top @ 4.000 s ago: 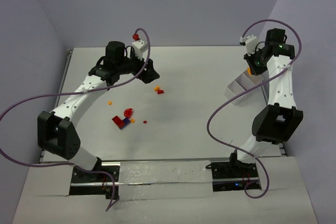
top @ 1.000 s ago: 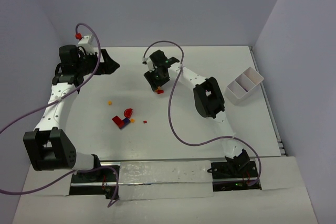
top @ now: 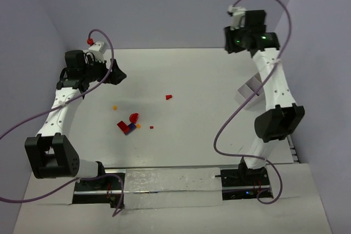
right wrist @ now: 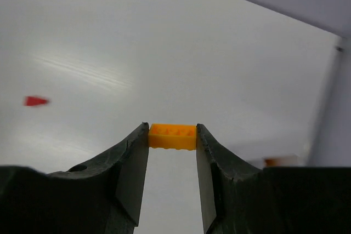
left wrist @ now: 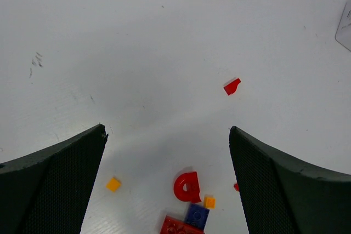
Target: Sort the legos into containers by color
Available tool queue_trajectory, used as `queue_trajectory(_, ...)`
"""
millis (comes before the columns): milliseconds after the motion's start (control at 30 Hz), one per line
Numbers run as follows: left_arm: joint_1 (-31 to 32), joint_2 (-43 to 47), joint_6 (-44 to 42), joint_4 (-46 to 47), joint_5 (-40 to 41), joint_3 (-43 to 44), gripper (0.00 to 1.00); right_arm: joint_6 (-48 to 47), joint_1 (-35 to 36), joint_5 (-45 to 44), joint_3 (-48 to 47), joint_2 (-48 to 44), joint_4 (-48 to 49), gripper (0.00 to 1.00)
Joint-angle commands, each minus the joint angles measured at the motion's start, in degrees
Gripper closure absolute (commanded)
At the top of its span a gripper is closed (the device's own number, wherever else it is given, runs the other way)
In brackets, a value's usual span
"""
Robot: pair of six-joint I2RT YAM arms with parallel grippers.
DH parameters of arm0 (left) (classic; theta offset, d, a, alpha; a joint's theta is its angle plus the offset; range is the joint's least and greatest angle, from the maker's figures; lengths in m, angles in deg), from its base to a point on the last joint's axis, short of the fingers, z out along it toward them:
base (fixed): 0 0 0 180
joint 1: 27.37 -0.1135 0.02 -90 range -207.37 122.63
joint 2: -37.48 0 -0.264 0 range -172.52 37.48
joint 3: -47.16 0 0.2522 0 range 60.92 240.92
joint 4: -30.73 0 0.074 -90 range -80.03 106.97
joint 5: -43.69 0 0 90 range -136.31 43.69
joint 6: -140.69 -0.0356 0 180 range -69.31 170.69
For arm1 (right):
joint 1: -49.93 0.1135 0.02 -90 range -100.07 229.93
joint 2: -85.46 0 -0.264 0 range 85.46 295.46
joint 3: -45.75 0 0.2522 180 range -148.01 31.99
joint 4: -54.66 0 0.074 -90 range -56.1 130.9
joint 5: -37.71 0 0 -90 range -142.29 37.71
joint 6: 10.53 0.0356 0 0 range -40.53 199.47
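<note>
Orange brick (right wrist: 173, 136) sits between the two dark fingers of the right claw (right wrist: 172, 130), which is closed onto its ends and holds it clear of the white bench (top: 208, 119). In the overhead view that arm is lifted high at the far right, and the white tub (top: 245, 96) shows beside its forearm, partly hidden behind the arm's links. The tub has a dividing wall, though what lies inside cannot be made out. A blurred orange patch at the lower right of the right wrist view may belong to it. The left claw (left wrist: 167, 131) hovers at the far left of the bench with its fingers spread wide and nothing between them. Below it, loose on the bench, lie the other pieces. A red wedge (left wrist: 232, 86) lies alone toward the middle, and an orange stud (left wrist: 113, 184) sits off to one side. The rest form a close cluster: a red arch (left wrist: 187, 187), a dark blue block (left wrist: 196, 215) touching a red plate (left wrist: 178, 227), an orange bit (left wrist: 209, 201) and a red speck (left wrist: 236, 187). All of these sit well apart from the tub.
</note>
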Motion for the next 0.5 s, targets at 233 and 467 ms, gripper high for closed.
queue_trajectory(233, 4.66, 1.62, 0.73, 2.13, 4.68, 0.3, 0.01, -10.77, -22.3, -9.23, 5.92, -3.52, -8.69, 1.0)
queue_trajectory(467, 4.92, 0.92, 2.21, 2.56, 5.58, 0.43, 0.01, -7.48, -22.73, -14.59, 7.84, -0.22, -7.21, 1.0)
